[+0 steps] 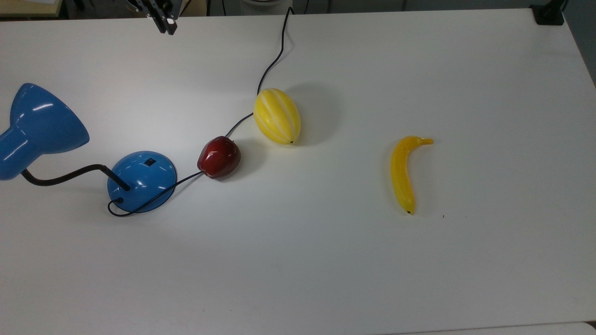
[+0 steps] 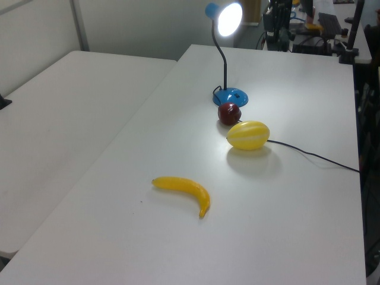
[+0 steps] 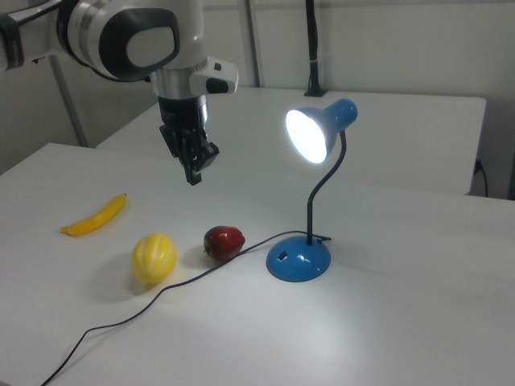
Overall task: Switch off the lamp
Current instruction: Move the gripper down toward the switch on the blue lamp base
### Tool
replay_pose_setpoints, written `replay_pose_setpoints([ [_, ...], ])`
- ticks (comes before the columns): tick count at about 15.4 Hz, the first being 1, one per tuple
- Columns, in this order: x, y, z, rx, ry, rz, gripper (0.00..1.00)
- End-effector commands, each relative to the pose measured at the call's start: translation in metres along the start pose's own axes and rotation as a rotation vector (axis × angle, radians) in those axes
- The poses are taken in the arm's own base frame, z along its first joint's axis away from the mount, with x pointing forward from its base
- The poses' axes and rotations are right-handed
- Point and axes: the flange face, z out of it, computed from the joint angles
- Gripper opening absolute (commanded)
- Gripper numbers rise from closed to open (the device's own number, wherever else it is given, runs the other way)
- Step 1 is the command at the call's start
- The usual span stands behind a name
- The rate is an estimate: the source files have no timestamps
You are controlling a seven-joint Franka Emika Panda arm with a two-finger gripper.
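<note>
The blue lamp stands at the top view's left, with its cone shade [image 1: 39, 121] on a black bendy neck [image 1: 65, 177] above the round base [image 1: 142, 180]. A small black switch [image 1: 149, 162] sits on the base. The bulb glows bright in the right view, inside the shade [image 3: 312, 133], over the base [image 3: 298, 260]. My gripper [image 1: 166, 25] hangs at the top view's upper edge, well away from the base. In the right view the gripper [image 3: 193, 175] hovers above and left of the apple, its fingers together and holding nothing.
The lamp's black cord [image 1: 274, 60] runs past a red apple [image 1: 219, 157] and a yellow striped melon [image 1: 277, 115] to the table's far edge. A banana [image 1: 402, 172] lies on the top view's right. The white table [image 1: 326, 260] is bare in front.
</note>
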Motion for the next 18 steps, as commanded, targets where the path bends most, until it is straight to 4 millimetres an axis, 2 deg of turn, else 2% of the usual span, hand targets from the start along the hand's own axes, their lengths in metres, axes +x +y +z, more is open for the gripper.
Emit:
replay_pose_setpoints([
  [1, 0.01, 0.005, 0.02, 0.025, 0.088, 0.068, 0.0],
  [7, 0.053, 0.018, 0.087, 0.01, 0.17, 0.144, 0.0],
  [14, 0.081, 0.026, 0.132, -0.006, 0.241, 0.206, 0.0],
  [18, 0.092, 0.024, 0.158, -0.038, 0.264, 0.241, 0.0],
])
